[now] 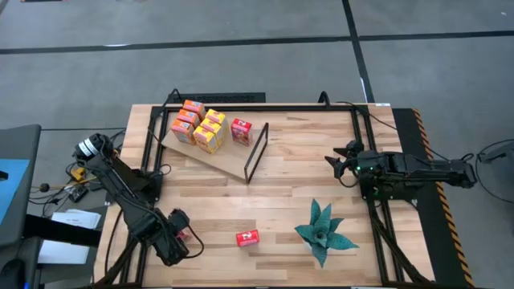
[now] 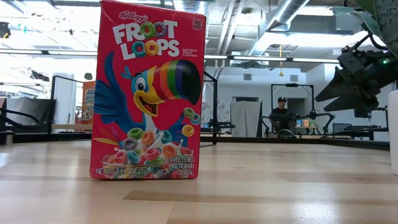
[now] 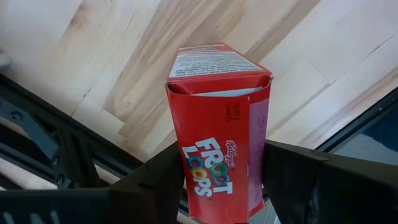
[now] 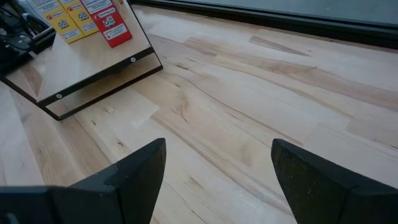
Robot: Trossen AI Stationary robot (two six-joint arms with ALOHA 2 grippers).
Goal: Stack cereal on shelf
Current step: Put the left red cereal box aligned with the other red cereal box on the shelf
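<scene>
Tabletop's near-left corner: left claw (image 3: 217,186) grips red cereal box (image 3: 219,124)

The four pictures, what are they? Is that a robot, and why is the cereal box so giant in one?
Yes, it is a robot with two dark arms at a wooden table. One picture looks down from above, one sits low at table height, and two come from cameras on the wrists. The Froot Loops box only looks giant because it stands very near the low camera; it is really small. The left end effector is squeezing another red box. The right end effector is open and holds nothing. More little boxes already stand on the shelf. A plant sits on the tabletop.
</scene>
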